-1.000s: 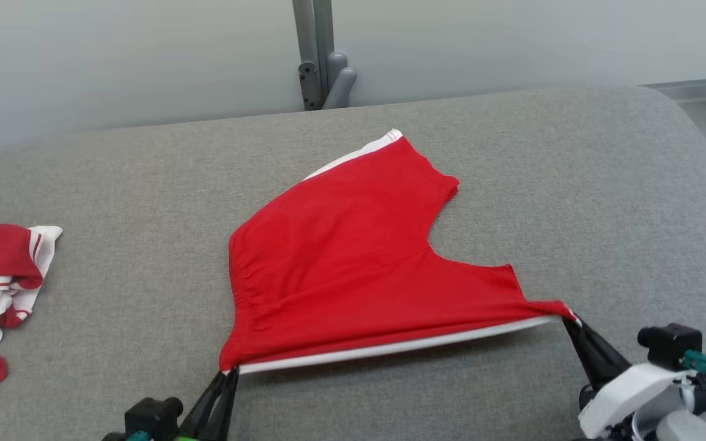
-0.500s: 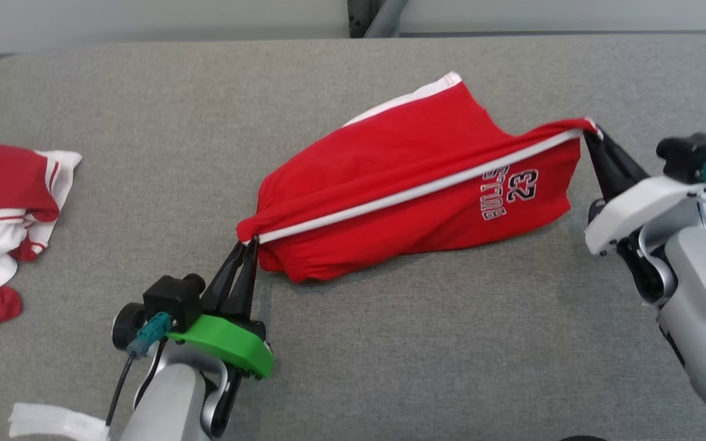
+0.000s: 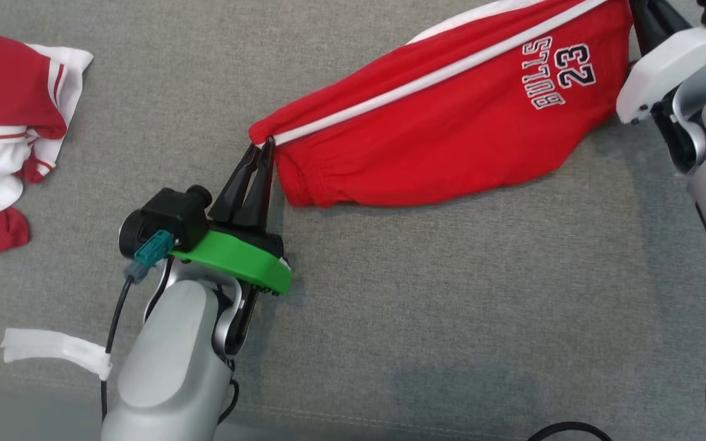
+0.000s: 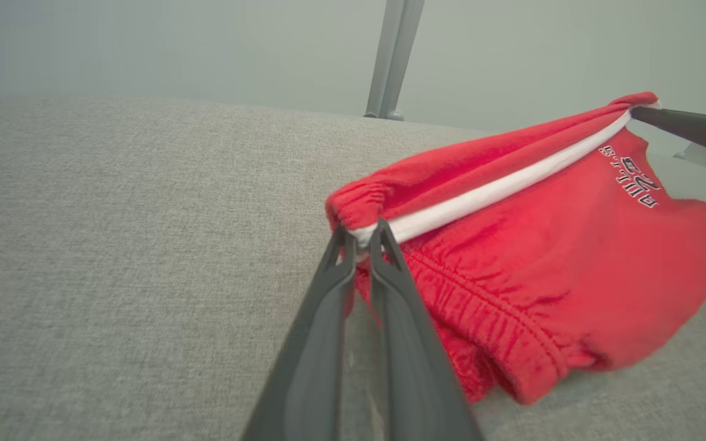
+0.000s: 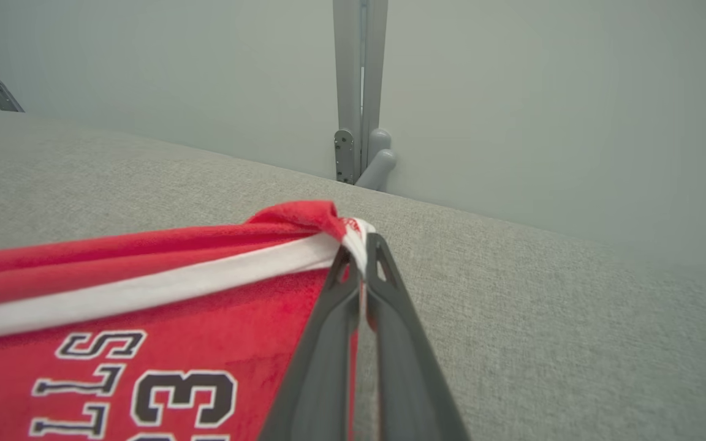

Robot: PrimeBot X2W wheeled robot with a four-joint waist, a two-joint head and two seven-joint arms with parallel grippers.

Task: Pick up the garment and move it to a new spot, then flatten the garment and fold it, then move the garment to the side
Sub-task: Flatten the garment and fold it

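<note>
Left gripper (image 3: pixel 265 147) is pinched tight on the waistband corner of the red shorts (image 3: pixel 451 141), and the right gripper (image 5: pixel 359 254) is clamped on the far end of the same edge. So the shorts hang stretched between the two, top edge lifted off the grey cushion (image 3: pixel 451 318), bottom fold sagging onto it. A red-and-white clothes pile (image 3: pixel 3 122) sits at the cushion's left side, well apart from the shorts.

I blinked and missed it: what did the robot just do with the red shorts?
The left gripper and right gripper lifted the near edge of the shorts and carried it forward, folding them over so the printed number shows. Both kept their pinch; the other clothes stayed put.
</note>
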